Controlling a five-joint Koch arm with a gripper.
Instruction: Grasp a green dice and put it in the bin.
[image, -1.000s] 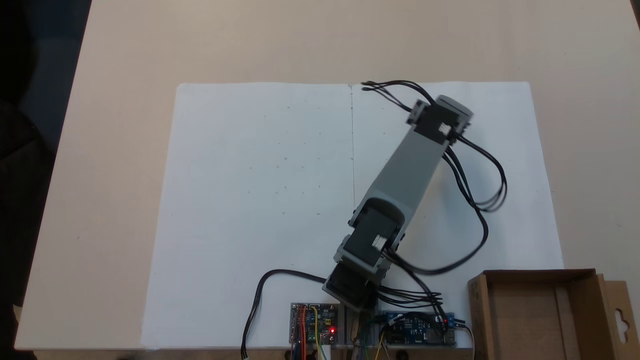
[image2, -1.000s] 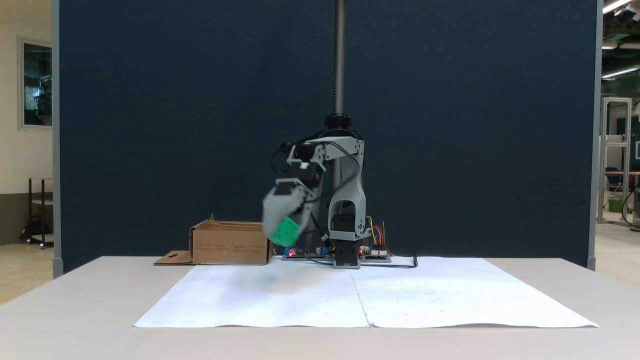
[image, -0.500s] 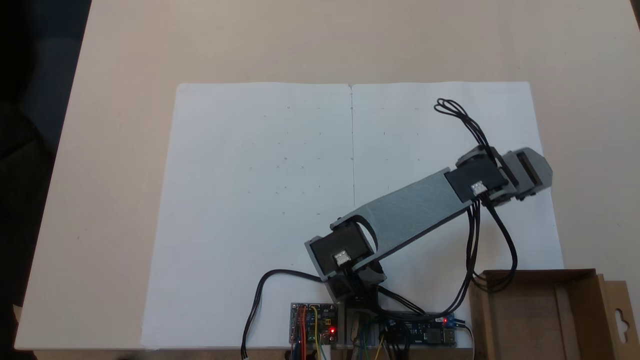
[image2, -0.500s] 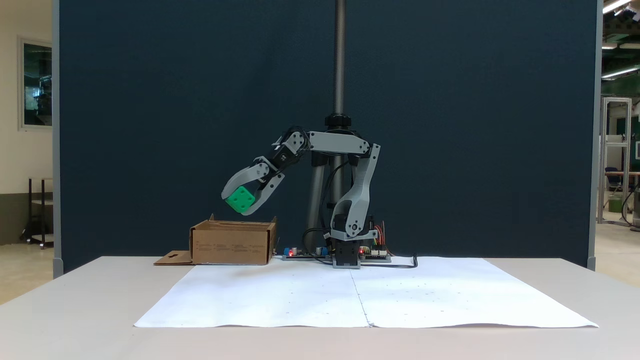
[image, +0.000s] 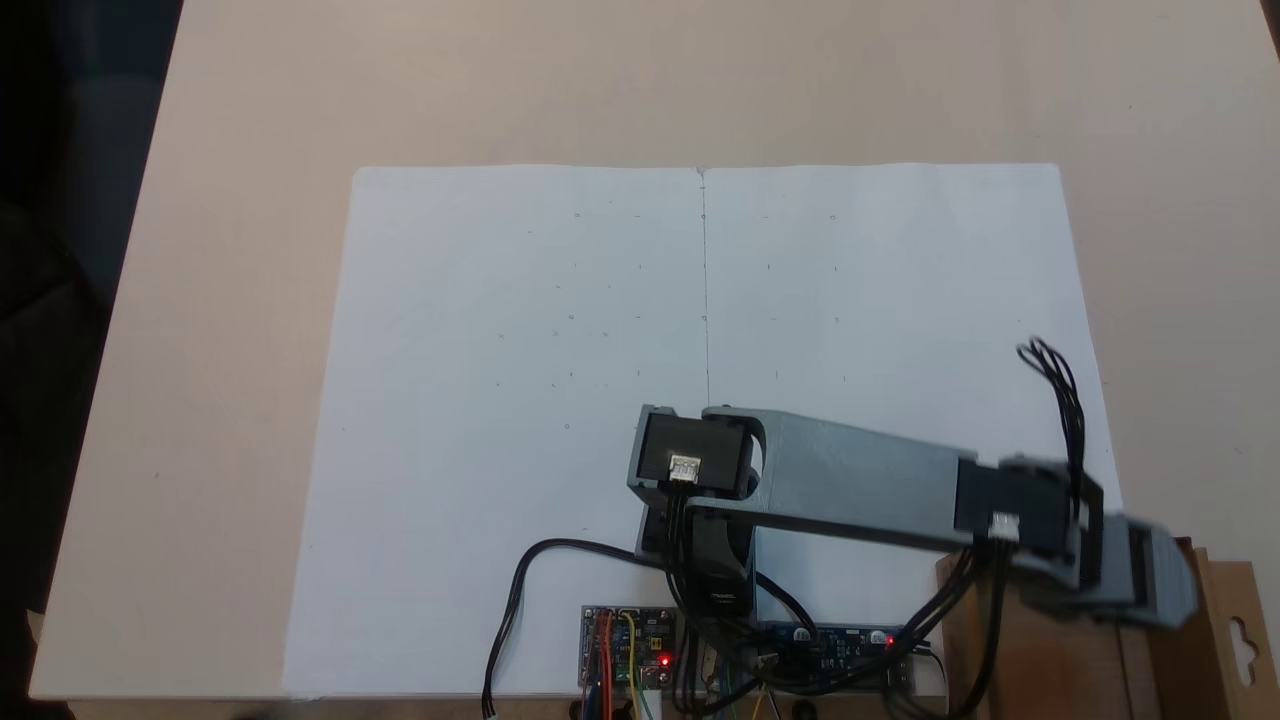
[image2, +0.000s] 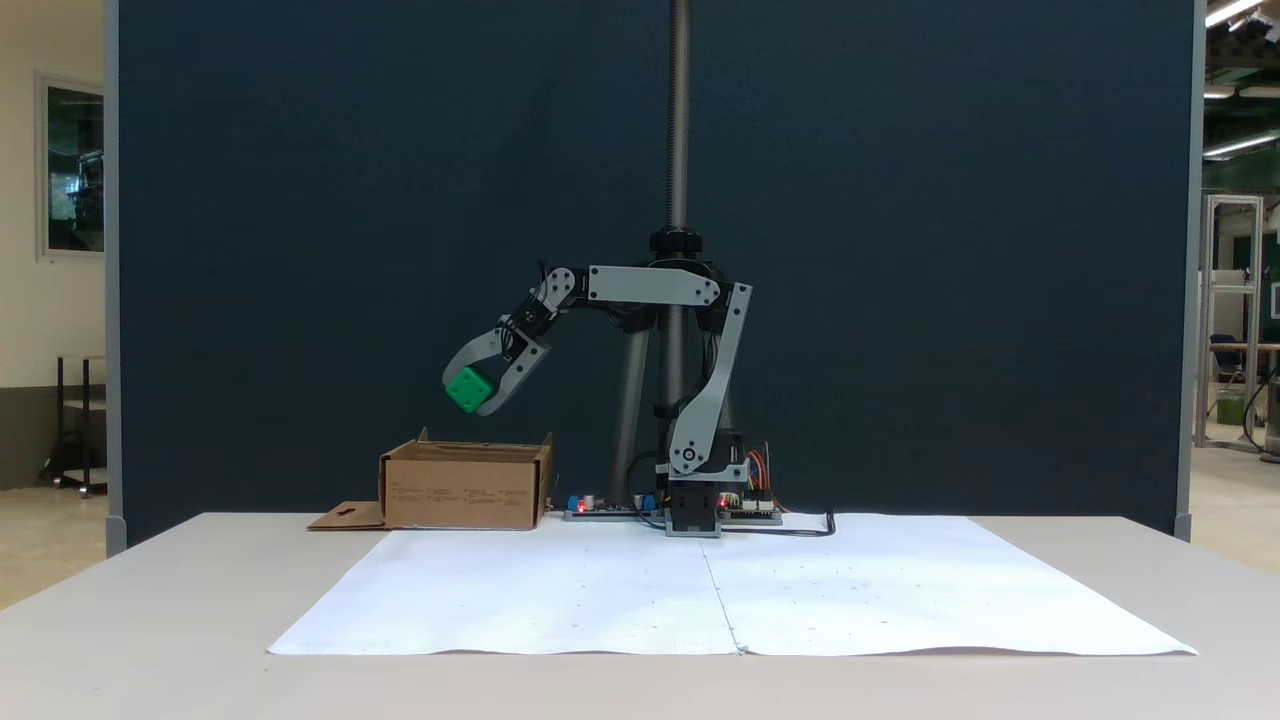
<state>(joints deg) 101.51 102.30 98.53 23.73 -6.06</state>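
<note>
Dice held over the bin

My gripper (image2: 478, 395) is clamped on the green dice (image2: 468, 389), with the bin (image2: 462, 488) directly below it. I judge the cube light, rigid and a bit slick, best pinched on flat opposite faces. Under the arm lies white paper (image2: 600, 600) on a beige table (image: 250, 300); behind it stands a dark partition (image2: 350, 200).

A dark blue partition (image2: 300, 250) stands behind the beige bench (image2: 150, 620). Beyond it: a cream wall with a window (image2: 72, 165), ceiling strip lights (image2: 1232, 12), and a pale floor (image2: 1225, 500).
</note>
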